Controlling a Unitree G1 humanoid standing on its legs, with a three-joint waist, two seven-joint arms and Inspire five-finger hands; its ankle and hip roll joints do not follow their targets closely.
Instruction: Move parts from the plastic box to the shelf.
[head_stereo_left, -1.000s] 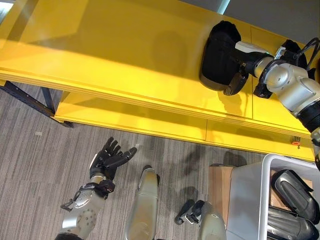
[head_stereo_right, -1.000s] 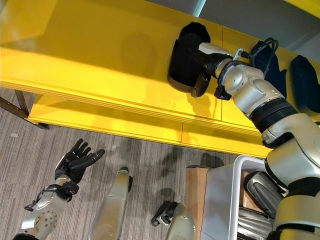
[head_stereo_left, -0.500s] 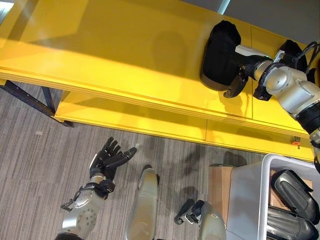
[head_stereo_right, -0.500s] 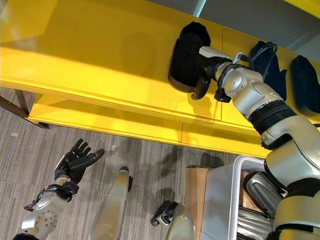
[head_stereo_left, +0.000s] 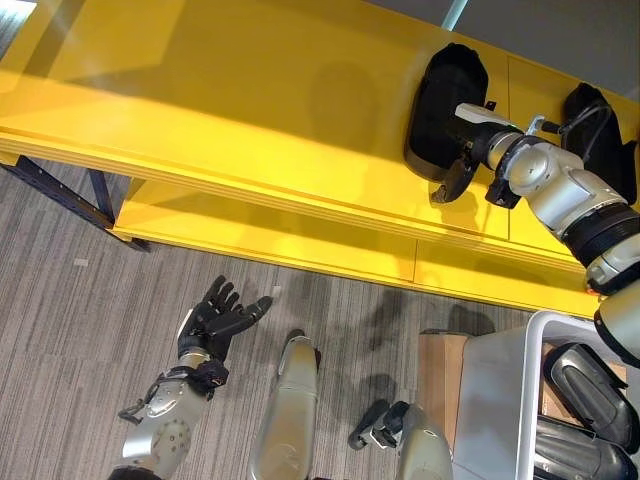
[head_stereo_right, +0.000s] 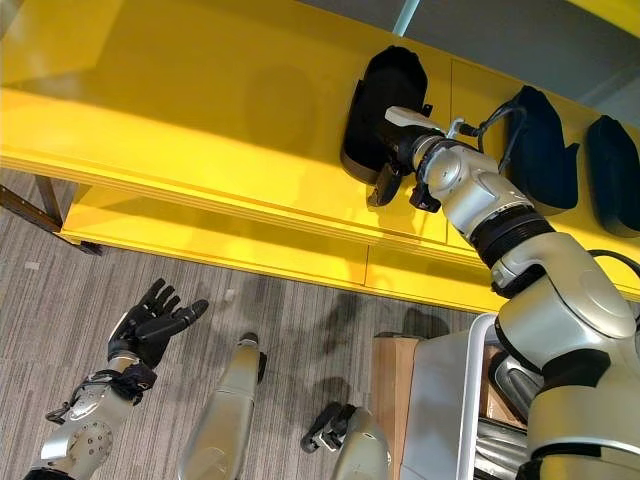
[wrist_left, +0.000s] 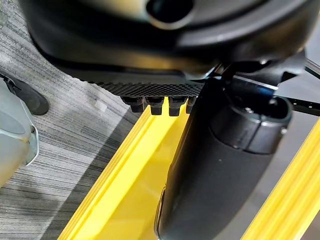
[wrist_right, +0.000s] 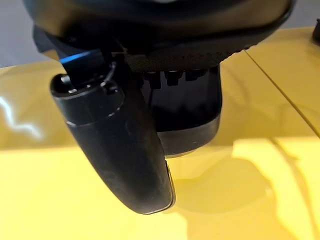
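On the shelf (head_stereo_left: 250, 110), far right: our right hand (head_stereo_left: 452, 170) rests on the black part (head_stereo_left: 443, 100) lying there; it is not gripping.
Risk: pulling away might drag the part off the near edge.
Left hand (head_stereo_left: 215, 320): spread, idle, low left.
Box (head_stereo_left: 490, 400): more parts inside.

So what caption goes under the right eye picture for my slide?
Robot's right hand at a black moulded part lying on the yellow shelf.

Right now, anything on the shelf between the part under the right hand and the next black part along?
No. In the right eye view, only yellow shelf, with the right arm and its cable above it, separates the part at the right hand from the next part.
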